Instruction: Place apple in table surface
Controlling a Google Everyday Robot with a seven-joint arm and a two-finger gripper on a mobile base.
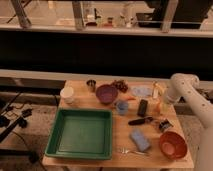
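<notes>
My gripper (161, 104) hangs low over the right side of the table surface (120, 129), at the end of the white arm that reaches in from the right. It is shut on the apple (158, 107), a small yellow-orange fruit that shows just under the fingers, close above the wood. The apple is partly hidden by the gripper. I cannot tell whether it touches the tabletop.
A green tray (56, 145) fills the front left. An orange-red bowl (172, 145), a blue sponge (140, 140) and a fork (128, 150) lie front right. A purple bowl (106, 93), a white cup (66, 94), a black block (143, 107) and a black-handled tool (139, 121) sit mid-table.
</notes>
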